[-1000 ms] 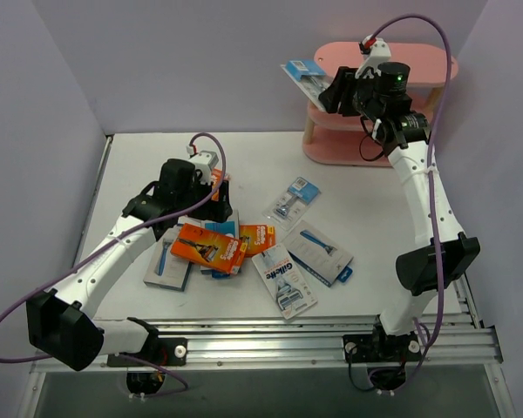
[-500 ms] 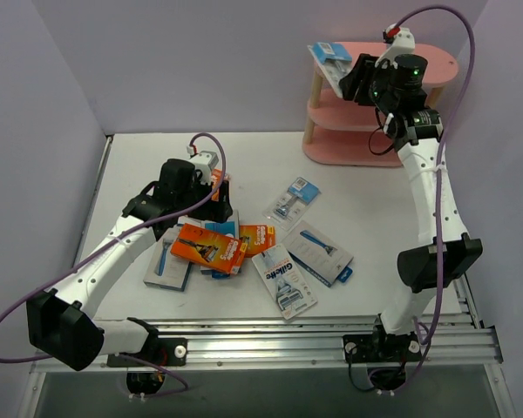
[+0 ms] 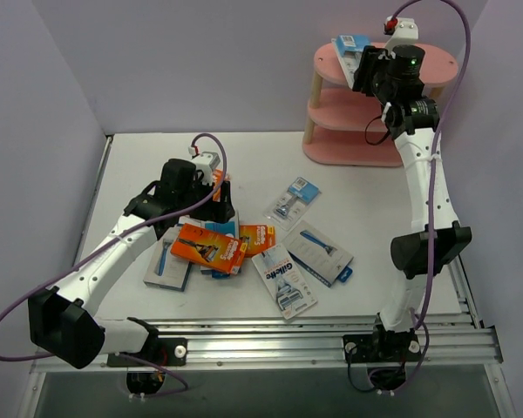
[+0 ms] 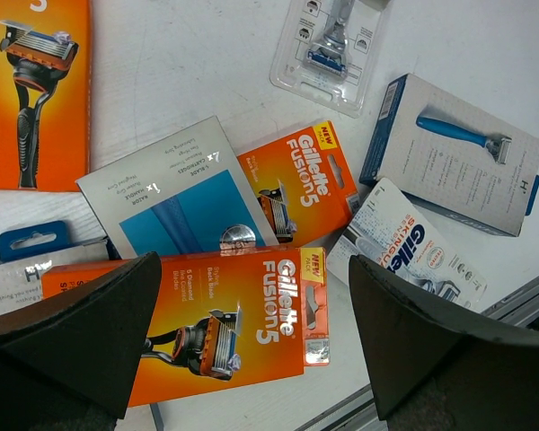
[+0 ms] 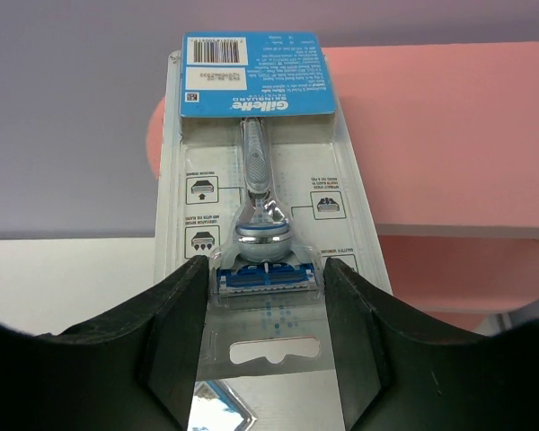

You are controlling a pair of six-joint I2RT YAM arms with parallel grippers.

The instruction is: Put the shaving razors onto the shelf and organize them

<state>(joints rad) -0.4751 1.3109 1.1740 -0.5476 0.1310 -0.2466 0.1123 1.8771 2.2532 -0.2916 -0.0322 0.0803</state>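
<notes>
Right wrist view: a white-blue Gillette blister card (image 5: 259, 193) is clamped by the right gripper (image 5: 265, 274) at the left end of the top board of the pink shelf (image 3: 436, 63), while other razor packs (image 3: 211, 248) are scattered on the table (image 3: 375, 200) beneath the wide-open left gripper (image 4: 251, 269).

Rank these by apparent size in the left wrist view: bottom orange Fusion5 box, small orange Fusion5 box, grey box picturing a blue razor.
Largest: bottom orange Fusion5 box, though it sits atop other packs, nearer the camera.
Next: grey box picturing a blue razor.
Smallest: small orange Fusion5 box.
</notes>
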